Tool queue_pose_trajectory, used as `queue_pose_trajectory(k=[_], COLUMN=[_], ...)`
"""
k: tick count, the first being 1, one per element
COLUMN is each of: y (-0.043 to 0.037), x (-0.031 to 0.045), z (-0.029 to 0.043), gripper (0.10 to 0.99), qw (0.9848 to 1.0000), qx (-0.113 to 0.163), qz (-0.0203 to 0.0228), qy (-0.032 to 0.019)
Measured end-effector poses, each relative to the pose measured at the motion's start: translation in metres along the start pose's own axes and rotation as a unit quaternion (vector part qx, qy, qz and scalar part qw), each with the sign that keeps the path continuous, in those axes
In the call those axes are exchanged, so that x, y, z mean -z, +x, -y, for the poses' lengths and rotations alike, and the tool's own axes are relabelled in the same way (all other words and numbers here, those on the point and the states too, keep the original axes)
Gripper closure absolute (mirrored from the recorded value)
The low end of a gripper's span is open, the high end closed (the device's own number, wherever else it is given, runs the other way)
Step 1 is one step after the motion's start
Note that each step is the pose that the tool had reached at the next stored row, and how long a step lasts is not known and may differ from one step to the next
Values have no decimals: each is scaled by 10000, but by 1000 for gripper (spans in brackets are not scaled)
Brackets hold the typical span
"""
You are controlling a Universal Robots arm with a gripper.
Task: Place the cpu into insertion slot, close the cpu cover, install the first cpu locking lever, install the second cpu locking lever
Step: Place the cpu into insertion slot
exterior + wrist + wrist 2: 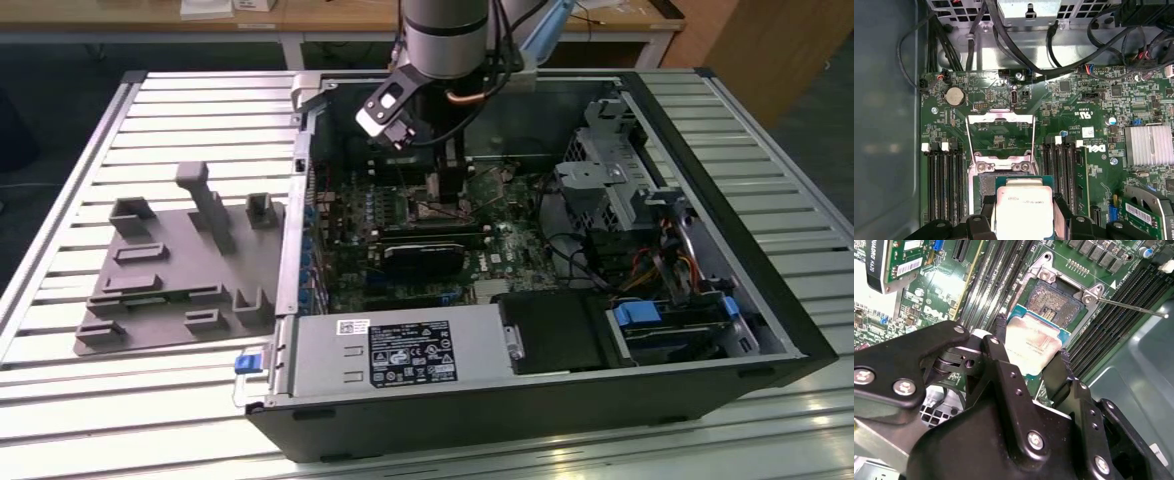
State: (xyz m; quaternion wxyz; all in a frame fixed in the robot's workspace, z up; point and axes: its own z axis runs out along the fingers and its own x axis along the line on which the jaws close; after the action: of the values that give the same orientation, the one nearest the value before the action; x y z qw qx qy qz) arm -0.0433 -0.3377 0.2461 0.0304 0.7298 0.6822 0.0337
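Note:
My gripper (1031,354) is shut on the cpu (1035,344), a flat square chip with a silver top and green edge, clamped between two black fingers (1000,335). The chip hangs tilted just above the near side of the insertion slot (1053,301), whose dark pinned centre lies bare beyond it. In the first wrist view the cpu (1024,207) covers most of the insertion slot (983,186). The cpu cover (1000,136) stands swung open, a thin silvery frame with a large window. A thin locking lever (1134,307) sticks out sideways, unlatched. In the exterior view the gripper (449,178) is down inside the open computer case.
Long black memory slots (1059,165) flank the socket on both sides. A card (1146,212) and a finned heat sink (1149,145) lie nearby, and cables (1019,50) run along the case wall. A grey fixture (174,270) sits on the table at the exterior view's left.

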Motion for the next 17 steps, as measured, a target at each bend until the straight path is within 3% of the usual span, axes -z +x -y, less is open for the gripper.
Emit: queue_pose_trajectory(k=[17], y=[7], x=[-67], z=[7], gripper=[549], qw=[10000], qx=[0], qz=[1], qy=[-4])
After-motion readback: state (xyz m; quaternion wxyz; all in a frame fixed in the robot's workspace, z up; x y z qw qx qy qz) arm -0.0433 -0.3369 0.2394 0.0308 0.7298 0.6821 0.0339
